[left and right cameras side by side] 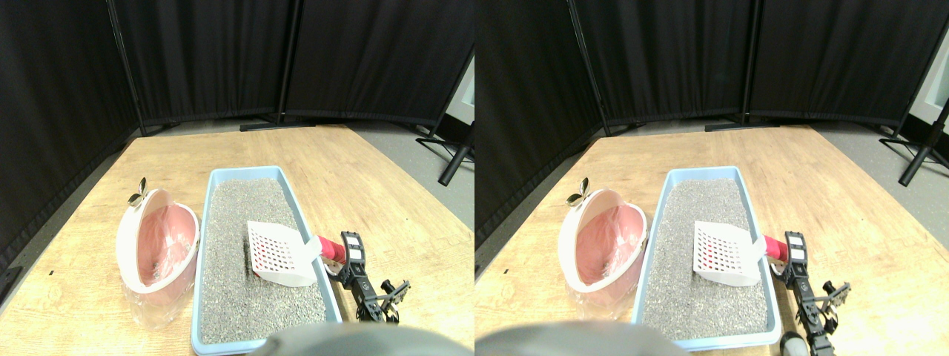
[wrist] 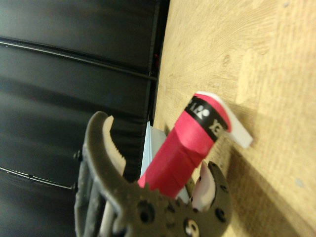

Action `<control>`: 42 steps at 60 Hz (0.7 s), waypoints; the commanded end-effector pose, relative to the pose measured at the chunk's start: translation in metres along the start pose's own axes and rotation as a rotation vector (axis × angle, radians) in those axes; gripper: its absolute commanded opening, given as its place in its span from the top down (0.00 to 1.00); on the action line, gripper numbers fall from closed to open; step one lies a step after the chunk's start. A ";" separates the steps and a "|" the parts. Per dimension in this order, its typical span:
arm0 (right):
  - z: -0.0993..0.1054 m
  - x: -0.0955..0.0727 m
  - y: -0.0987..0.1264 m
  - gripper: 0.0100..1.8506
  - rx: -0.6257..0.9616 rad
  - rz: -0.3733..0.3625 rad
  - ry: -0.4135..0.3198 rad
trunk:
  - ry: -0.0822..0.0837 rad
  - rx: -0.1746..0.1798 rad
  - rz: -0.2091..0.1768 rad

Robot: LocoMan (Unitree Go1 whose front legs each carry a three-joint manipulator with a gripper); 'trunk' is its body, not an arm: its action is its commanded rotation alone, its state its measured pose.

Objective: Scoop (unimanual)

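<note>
A: Where is the scoop (left and right cameras side by side: 278,254) right now?

B: Its white slotted head lies over the litter (left and right cameras side by side: 245,252) in the blue tray (left and right cameras side by side: 311,222), near the tray's right wall and about halfway along its length. The head is tilted, with its lower edge down on the grey grains.

A: And the handle?

B: The red-wrapped handle (left and right cameras side by side: 331,248) sticks out over the tray's right rim toward the robot's arm. In the wrist view the same handle (wrist: 185,150) runs up between the two dark jaws, with a black band and a white tip at its end.

A: So the hand (left and right cameras side by side: 342,256) has it?

B: No, the right hand (wrist: 163,185) is not clamped on the handle; the jaws are open around the red wrap, one on each side.

A: What else is on the table (left and right cameras side by side: 371,178)?

B: A pink bin (left and right cameras side by side: 159,245) with a white rim stands just left of the tray, tipped so its opening faces the tray. It has a clear liner bunched under it and a small metal clip at its top edge. Black curtains (left and right cameras side by side: 222,59) close off the back.
</note>
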 end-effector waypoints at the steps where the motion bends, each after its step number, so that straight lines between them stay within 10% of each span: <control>1: 0.006 0.008 0.000 0.53 0.041 0.002 -0.045 | 0.023 -0.026 0.014; 42: -0.003 0.022 0.004 0.59 0.047 0.023 0.021 | 0.027 -0.044 0.037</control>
